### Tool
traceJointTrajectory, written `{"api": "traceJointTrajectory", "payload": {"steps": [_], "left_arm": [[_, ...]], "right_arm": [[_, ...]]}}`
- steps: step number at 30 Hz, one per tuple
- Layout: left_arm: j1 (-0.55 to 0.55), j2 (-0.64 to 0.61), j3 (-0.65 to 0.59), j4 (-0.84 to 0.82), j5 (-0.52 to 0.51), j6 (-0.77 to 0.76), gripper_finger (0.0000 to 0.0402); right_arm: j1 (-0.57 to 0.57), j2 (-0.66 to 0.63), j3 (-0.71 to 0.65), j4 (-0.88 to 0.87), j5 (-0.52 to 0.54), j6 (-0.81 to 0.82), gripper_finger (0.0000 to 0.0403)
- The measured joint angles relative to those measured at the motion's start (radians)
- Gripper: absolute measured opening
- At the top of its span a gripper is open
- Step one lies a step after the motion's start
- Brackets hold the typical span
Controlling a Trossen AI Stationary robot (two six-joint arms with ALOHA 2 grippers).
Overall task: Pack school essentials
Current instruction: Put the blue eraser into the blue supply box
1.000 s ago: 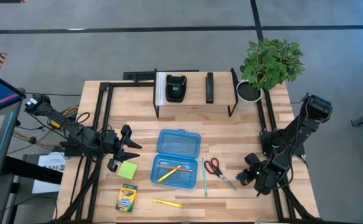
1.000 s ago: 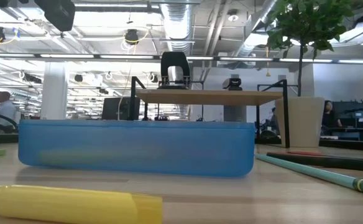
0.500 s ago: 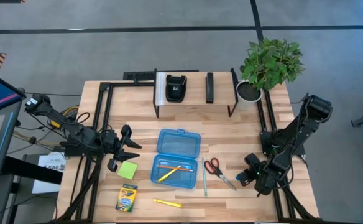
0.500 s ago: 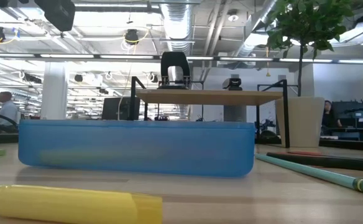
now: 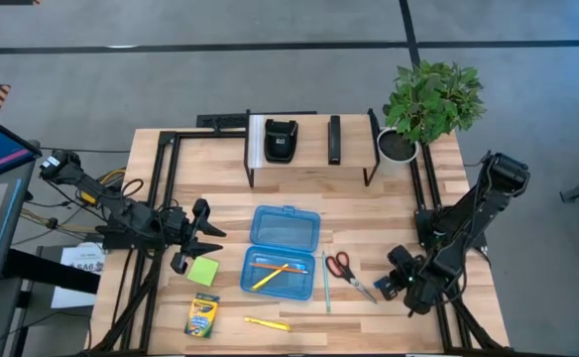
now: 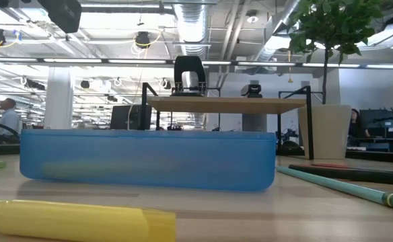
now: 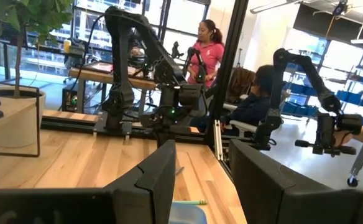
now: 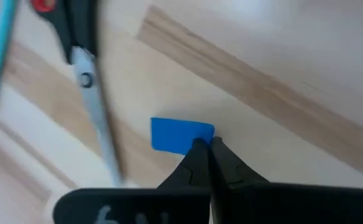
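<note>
We find the right claw [image 8: 205,144] closed, tips meeting at the blue eraser's [image 8: 180,134] edge at four o'clock on the tabletop [image 5: 369,208], beside the scissors [image 8: 82,59]. The left claw [image 5: 202,238] stands parted at nine o'clock.

In the low view, the yellow highlighter [image 6: 75,220] is cut off by the lower left edge and blurred. In the right wrist view, part of the blue eraser [image 8: 176,134] is hidden behind the dark fingertips, and the scissors [image 8: 85,68] are blurred and cropped at the picture's edge.
</note>
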Motion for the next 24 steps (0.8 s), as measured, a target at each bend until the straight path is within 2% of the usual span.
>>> {"api": "traceJointTrajectory", "payload": {"steps": [9, 14, 20, 24], "left_arm": [[0.0, 0.0, 0.0, 0.0, -0.001, 0.0, 0.0138], [0.0, 0.0, 0.0, 0.0, -0.001, 0.0, 0.0138], [0.0, 0.0, 0.0, -0.001, -0.001, 0.0, 0.0138], [0.0, 0.0, 0.0, -0.001, -0.001, -0.003, 0.0138]], "right_arm": [[-0.01, -0.001, 0.095, -0.104, 0.069, -0.052, 0.0001], [-0.053, -0.002, 0.154, -0.135, 0.111, -0.139, 0.0001], [-0.142, -0.003, 0.252, -0.105, 0.191, -0.361, 0.0001], [-0.234, -0.003, 0.282, 0.074, 0.212, -0.607, 0.0]]}}
